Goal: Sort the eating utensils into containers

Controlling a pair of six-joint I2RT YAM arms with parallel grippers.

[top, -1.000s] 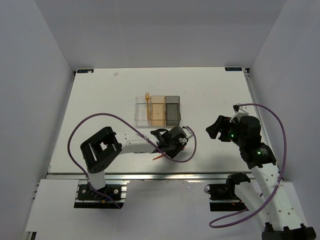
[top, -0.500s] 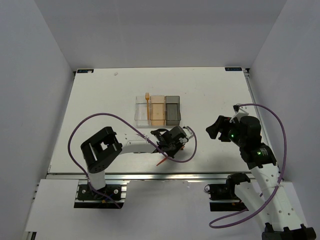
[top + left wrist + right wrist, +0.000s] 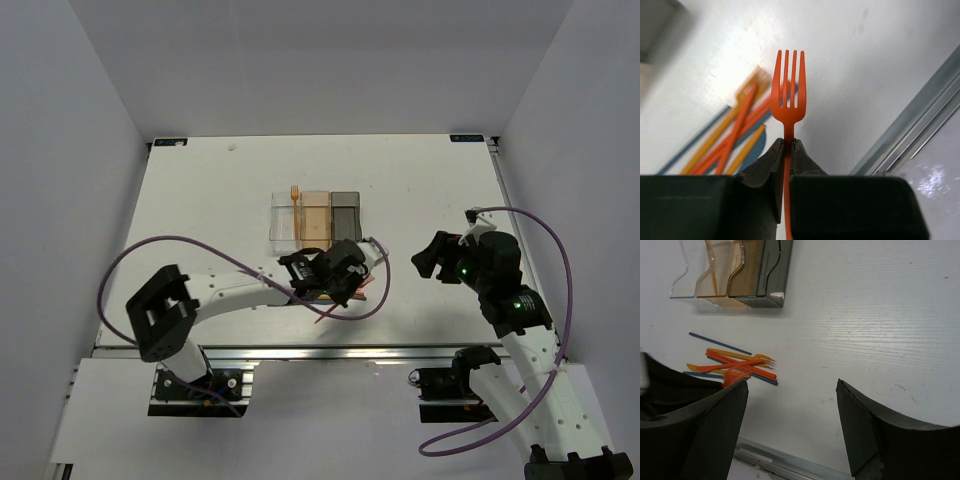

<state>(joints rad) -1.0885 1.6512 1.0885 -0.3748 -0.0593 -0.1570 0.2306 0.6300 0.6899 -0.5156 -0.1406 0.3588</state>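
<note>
My left gripper [image 3: 335, 277] is shut on the handle of an orange fork [image 3: 788, 100], held tines-out above the table; in the left wrist view the gripper [image 3: 788, 143] pinches it just below the tines. A pile of orange and dark blue utensils [image 3: 735, 365] lies on the table under it and shows blurred in the left wrist view [image 3: 735, 135]. The clear bin [image 3: 285, 226], tan bin [image 3: 315, 222] and dark bin [image 3: 346, 219] stand in a row behind. A fork [image 3: 295, 195] leans at the clear bin. My right gripper [image 3: 430, 262] is open and empty, apart to the right [image 3: 791, 385].
The metal rail of the table's near edge [image 3: 920, 130] runs close to the right of the held fork and shows in the right wrist view [image 3: 780, 460]. A purple cable [image 3: 200, 245] loops over the left arm. White walls close in the table.
The left arm's elbow has swung left and its gripper has shifted slightly toward the bins, now holding the orange fork. The right arm has not moved.
</note>
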